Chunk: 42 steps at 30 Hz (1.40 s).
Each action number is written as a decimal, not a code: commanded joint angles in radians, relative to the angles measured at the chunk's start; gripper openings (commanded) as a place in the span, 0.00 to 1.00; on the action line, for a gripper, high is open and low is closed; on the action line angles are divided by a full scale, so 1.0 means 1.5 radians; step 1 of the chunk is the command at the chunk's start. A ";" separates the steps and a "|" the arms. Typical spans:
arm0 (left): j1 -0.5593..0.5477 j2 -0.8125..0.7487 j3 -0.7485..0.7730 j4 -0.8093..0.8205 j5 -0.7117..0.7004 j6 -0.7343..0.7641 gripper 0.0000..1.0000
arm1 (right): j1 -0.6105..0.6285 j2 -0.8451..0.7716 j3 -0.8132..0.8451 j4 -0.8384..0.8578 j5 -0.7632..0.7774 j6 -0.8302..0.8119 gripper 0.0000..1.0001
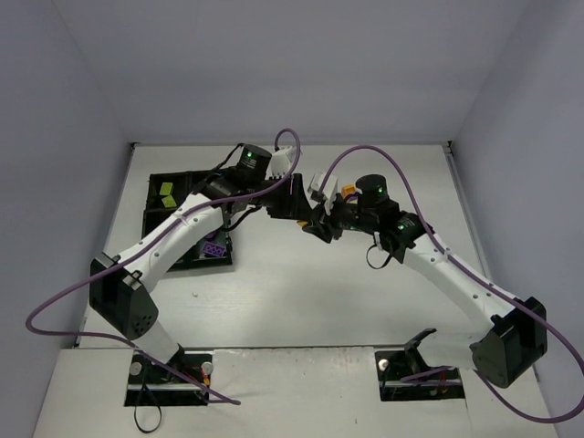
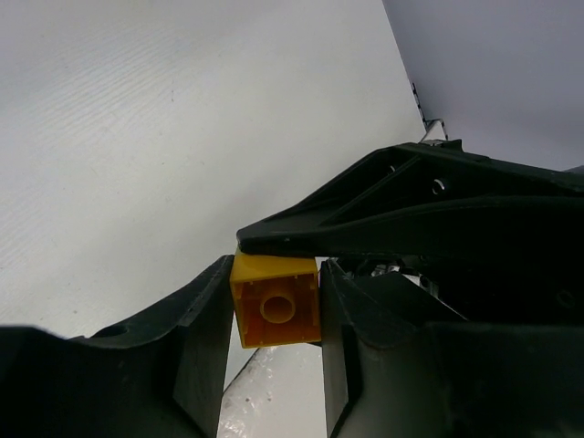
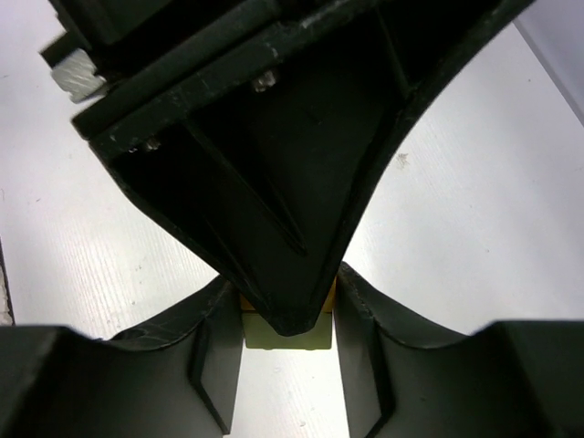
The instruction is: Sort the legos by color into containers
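Sorting step: handover of one brick, right arm to left, over the mid-counter [image 1: 301,310].
Tray [image 1: 187,176]: on the left, apparently within the left arm's reach; green bricks [image 1: 167,193] far-left, purple bricks [image 1: 214,248] near-right.
Right hand [image 3: 287,292]: starting to open, releasing the brick.
Left hand [image 2: 274,269]: narrowed onto the same brick, fingers against two sides.
Brick [image 2: 274,310]: orange-yellow, between both hands, well apart from the tray.
Next: right hand lets go and backs off; left carries it to a compartment without green or purple.

Overhead looks down; wrist close-ups share a brick [image 2: 274,313].
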<state>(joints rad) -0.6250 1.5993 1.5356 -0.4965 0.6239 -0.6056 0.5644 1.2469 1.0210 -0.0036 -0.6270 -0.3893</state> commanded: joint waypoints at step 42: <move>0.121 -0.059 0.004 0.036 0.071 -0.016 0.02 | -0.002 -0.062 -0.071 0.065 0.057 0.037 0.00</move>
<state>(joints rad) -0.5411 1.5955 1.5238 -0.4610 0.7406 -0.6422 0.5690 1.2037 0.9356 0.0612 -0.5709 -0.3569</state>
